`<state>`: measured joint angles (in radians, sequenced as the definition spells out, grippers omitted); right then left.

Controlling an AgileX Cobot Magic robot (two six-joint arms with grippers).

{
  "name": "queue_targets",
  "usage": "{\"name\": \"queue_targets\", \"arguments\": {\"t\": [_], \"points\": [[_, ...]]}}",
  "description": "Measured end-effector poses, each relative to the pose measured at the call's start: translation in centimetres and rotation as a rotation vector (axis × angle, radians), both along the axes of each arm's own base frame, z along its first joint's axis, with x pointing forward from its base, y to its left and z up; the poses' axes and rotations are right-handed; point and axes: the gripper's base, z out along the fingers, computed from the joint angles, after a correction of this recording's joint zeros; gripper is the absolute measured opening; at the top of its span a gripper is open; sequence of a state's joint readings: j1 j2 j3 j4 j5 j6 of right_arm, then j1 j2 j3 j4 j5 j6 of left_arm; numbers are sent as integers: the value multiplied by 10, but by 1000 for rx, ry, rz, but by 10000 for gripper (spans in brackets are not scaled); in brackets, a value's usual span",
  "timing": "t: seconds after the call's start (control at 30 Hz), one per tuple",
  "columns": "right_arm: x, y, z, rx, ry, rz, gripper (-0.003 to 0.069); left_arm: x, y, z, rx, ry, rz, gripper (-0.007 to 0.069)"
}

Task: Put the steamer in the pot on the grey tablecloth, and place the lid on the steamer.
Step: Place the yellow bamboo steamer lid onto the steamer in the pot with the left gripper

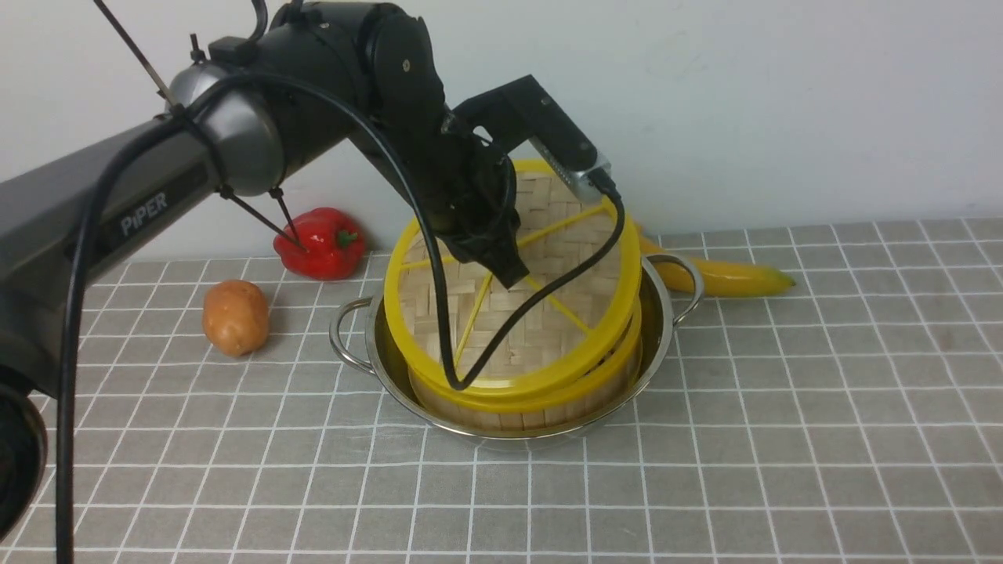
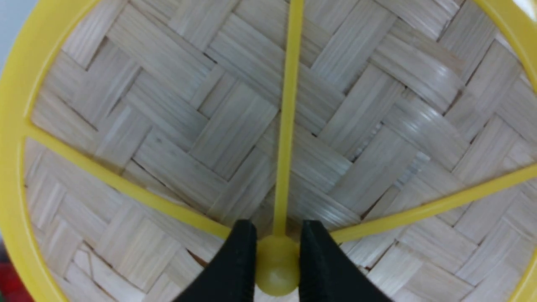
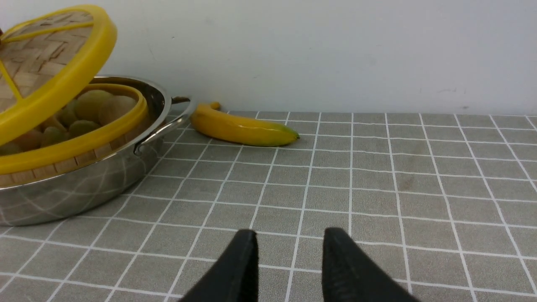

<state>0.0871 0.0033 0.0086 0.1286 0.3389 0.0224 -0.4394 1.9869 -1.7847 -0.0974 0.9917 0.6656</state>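
Observation:
The shiny pot [image 1: 663, 312] stands on the grey tablecloth [image 1: 783, 431] with the steamer [image 1: 548, 401] inside it. In the right wrist view green and brown round vegetables or fruit show in the steamer [image 3: 90, 140]. The lid [image 1: 548, 329] is tilted: its near edge sits on the steamer's front rim and its far edge is raised. My left gripper [image 1: 513, 276] is shut on the lid's yellow centre hub [image 2: 277, 268], with a black finger [image 2: 239, 268] on each side. My right gripper [image 3: 289, 243] hovers open and empty over the cloth to the right of the pot [image 3: 84, 188]. It is out of the front view.
A red pepper [image 1: 321, 243] and a potato [image 1: 235, 317] lie left of the pot. A banana [image 1: 729, 274] lies behind its right handle, near the white wall. The left arm's black cable hangs across the lid.

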Motion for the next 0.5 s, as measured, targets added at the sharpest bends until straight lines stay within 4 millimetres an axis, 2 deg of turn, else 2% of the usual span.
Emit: {"name": "queue_targets", "arguments": {"t": [0.27, 0.5], "points": [[0, 0, 0, 0, 0, 0, 240, 0, 0, 0, 2, 2, 0, 120], [0, 0, 0, 0, 0, 0, 240, 5, -2, -14, 14, 22, 0, 120]]}}
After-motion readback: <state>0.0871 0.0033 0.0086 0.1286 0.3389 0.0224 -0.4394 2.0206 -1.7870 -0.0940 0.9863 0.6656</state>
